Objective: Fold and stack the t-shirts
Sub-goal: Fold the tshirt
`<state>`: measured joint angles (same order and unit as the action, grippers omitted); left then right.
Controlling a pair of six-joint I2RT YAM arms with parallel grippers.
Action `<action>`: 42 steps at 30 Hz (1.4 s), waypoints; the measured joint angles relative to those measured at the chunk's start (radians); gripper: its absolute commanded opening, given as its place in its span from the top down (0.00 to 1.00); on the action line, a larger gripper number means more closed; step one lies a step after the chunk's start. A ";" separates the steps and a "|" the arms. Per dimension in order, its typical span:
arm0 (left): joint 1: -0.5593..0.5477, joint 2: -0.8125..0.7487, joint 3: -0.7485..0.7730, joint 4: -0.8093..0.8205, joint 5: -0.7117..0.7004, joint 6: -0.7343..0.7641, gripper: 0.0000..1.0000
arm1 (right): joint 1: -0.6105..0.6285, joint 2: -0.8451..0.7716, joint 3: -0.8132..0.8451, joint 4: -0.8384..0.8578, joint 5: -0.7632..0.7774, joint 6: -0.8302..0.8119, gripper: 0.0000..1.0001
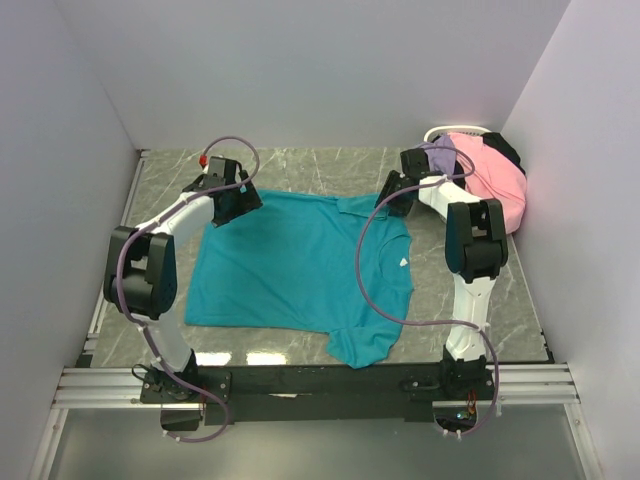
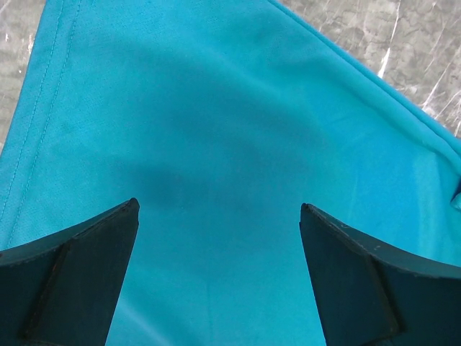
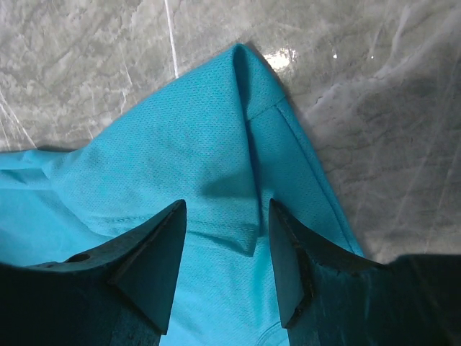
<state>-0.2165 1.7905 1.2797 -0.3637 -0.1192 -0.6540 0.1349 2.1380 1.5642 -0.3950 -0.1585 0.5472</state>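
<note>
arms: left arm (image 1: pixel 150 270) and right arm (image 1: pixel 472 250) were white links with bulky black joint housings, one at each end of the black base rail (image 1: pixel 320 382) | cables: lavender cable (image 1: pixel 365 270) looped up from the rail along each arm | marking: red cap (image 1: pixel 204 160) at left arm's end farthest from rail | fingers (image 3: pixel 151 267): dark, matte, wedge-shaped

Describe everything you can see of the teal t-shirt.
The teal t-shirt is plain thin knit, spread flat on the marbled table, hem on the left side, collar on the right, a small white tag at the neck. Its far sleeve is bunched into a ridge. The left gripper hangs open over the far hem corner; the right gripper straddles that sleeve ridge, jaws apart.
</note>
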 measured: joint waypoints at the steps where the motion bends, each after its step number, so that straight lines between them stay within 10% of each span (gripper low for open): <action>1: 0.000 0.003 0.004 0.000 0.000 0.005 0.01 | 0.000 0.000 0.002 -0.002 0.002 -0.002 0.43; 11: 0.000 0.010 0.011 -0.008 -0.001 0.016 0.00 | 0.000 0.010 0.007 -0.010 -0.025 -0.020 0.63; 17: 0.000 0.010 0.011 -0.009 0.000 0.017 0.00 | -0.001 0.010 0.007 -0.009 -0.057 -0.036 1.00; 42: 0.032 0.008 0.031 -0.032 -0.015 0.024 0.01 | -0.001 -0.372 -0.228 0.036 -0.138 -0.088 1.00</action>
<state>-0.1848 1.7981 1.3109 -0.3962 -0.1345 -0.6296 0.1341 1.7664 1.3361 -0.3592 -0.2970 0.4591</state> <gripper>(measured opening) 0.995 0.007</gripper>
